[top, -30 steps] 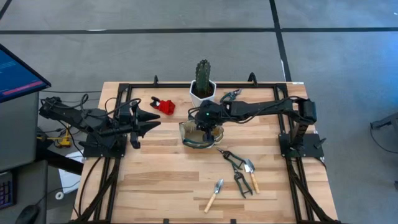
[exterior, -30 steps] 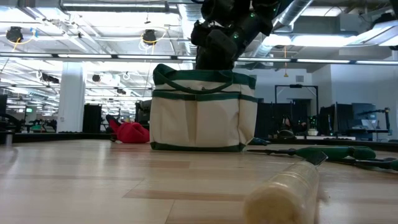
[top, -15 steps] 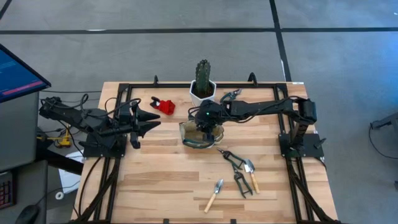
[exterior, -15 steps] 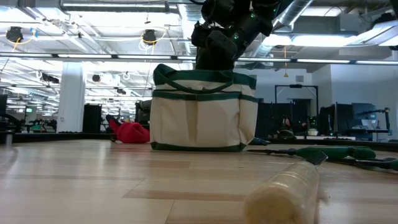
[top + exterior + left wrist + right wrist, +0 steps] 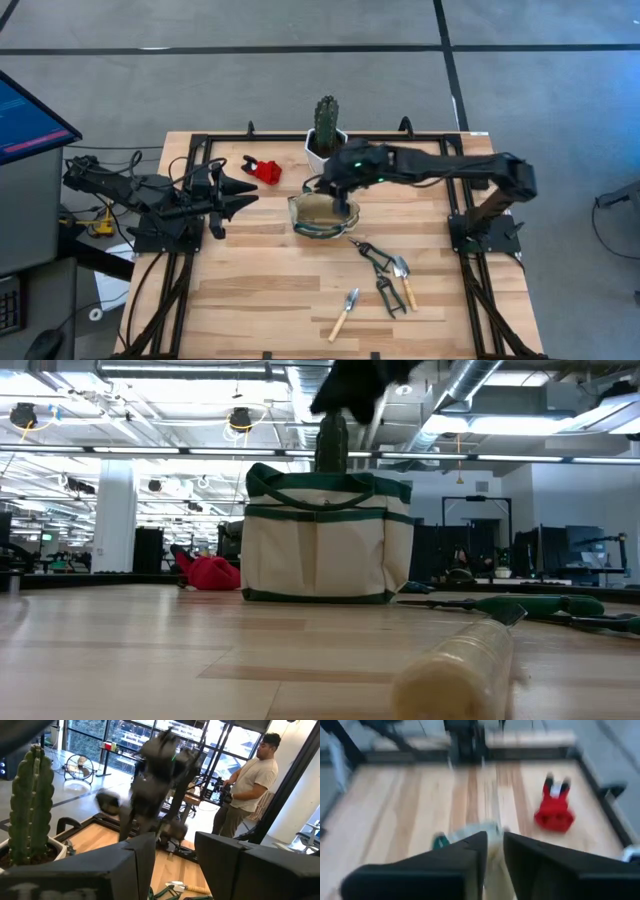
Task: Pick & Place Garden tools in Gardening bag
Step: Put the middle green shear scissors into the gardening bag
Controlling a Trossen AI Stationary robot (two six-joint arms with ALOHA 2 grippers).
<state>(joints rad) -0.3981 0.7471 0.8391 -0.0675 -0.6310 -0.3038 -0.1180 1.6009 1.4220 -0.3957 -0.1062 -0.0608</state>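
The cream gardening bag (image 5: 322, 216) with green trim stands upright on the table's middle (image 5: 328, 535). My right gripper (image 5: 326, 185) hangs above its mouth, fingers a little apart (image 5: 495, 845) with nothing between them. Far out at the table's left side, my left gripper (image 5: 240, 190) waits level and open (image 5: 175, 855). A soft red cloth piece (image 5: 265, 170) lies left of the bag at the back. Two dark shears (image 5: 372, 255) and two trowels (image 5: 403, 278) lie near the right front. Any tool inside the bag is hidden.
A green cactus (image 5: 326, 122) in a white pot (image 5: 325, 150) stands just behind the bag. Another small tool (image 5: 371, 152) lies right of the pot. A wooden-handled trowel (image 5: 345, 312) lies near the front edge. A person (image 5: 250, 780) stands beyond the table.
My right gripper has risen from the bag's mouth, straight up and slightly toward the far edge, and now blurs near the top of the low view. The bag has stayed where it was.
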